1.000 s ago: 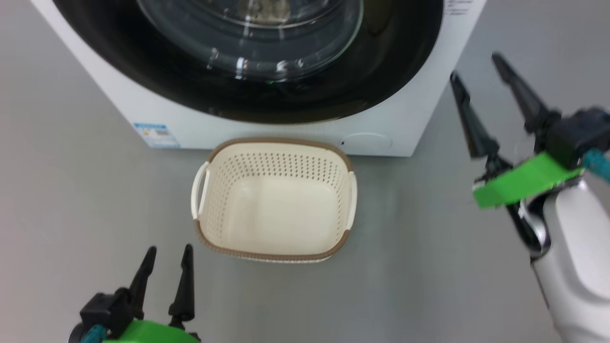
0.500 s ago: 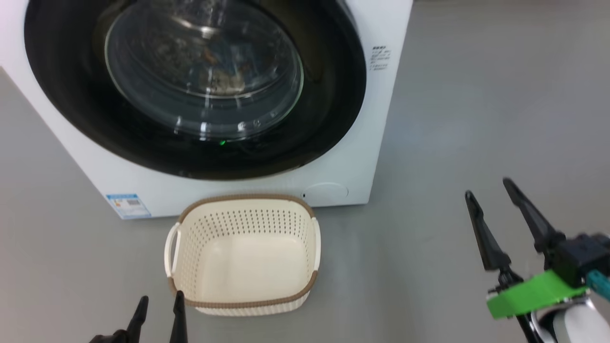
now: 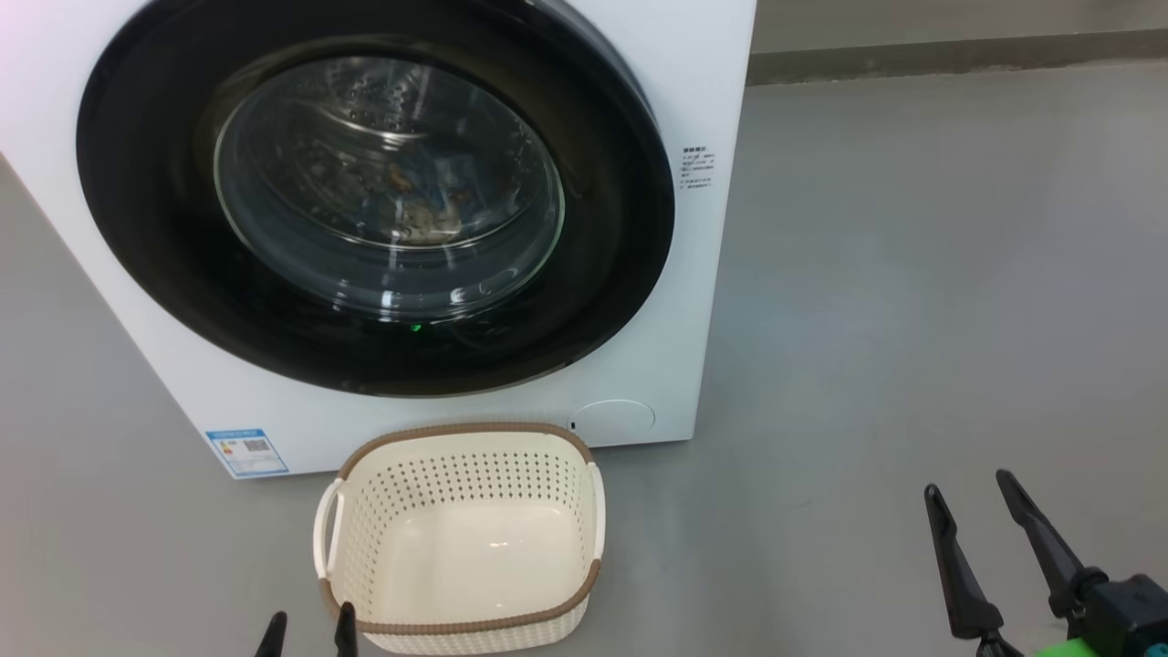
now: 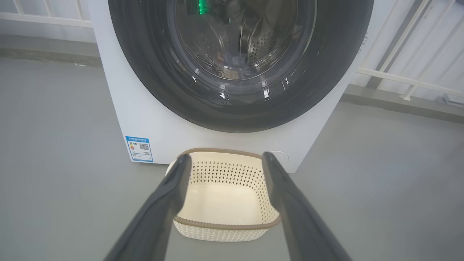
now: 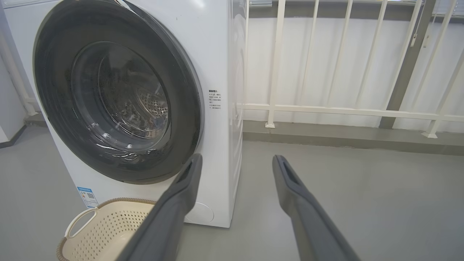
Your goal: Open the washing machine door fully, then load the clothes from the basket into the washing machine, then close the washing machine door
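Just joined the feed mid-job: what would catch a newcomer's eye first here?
The glossy black washing machine door, shut on the white washing machine, dominates the upper left of the head view, with patterned clothes faintly showing through it. Directly before it on the grey floor sits the cream basket, empty.

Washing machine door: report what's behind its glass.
Behind the washing machine door, the perforated steel drum and some bluish, orange-brown cloth show. Reflections and the black ring hide the rest.
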Motion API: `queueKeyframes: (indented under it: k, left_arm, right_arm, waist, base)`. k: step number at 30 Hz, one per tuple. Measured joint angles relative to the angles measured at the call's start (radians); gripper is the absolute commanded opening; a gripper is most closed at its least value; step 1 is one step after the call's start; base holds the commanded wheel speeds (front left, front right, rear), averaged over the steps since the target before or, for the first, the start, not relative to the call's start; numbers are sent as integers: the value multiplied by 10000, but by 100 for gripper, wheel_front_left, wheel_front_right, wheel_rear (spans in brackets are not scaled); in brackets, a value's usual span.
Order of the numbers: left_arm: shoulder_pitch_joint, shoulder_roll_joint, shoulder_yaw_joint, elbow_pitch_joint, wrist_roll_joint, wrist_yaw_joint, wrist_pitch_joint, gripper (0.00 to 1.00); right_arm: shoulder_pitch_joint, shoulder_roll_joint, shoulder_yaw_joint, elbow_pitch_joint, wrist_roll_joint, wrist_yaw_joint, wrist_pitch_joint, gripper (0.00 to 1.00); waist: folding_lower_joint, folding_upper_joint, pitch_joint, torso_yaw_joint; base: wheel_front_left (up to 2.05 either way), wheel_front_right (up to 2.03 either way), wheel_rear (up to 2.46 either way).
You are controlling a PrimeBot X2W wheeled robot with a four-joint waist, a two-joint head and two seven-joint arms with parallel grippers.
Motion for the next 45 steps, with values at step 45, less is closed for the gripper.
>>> queueKeyframes:
  k: [45]
  left_arm:
    - [263,4,295,-232,224,-27,0,100]
  right_arm:
    - [555,430,-276,115,-42,0,40,100]
  waist:
    - [0,0,-284,259]
  base:
    - [0,0,0]
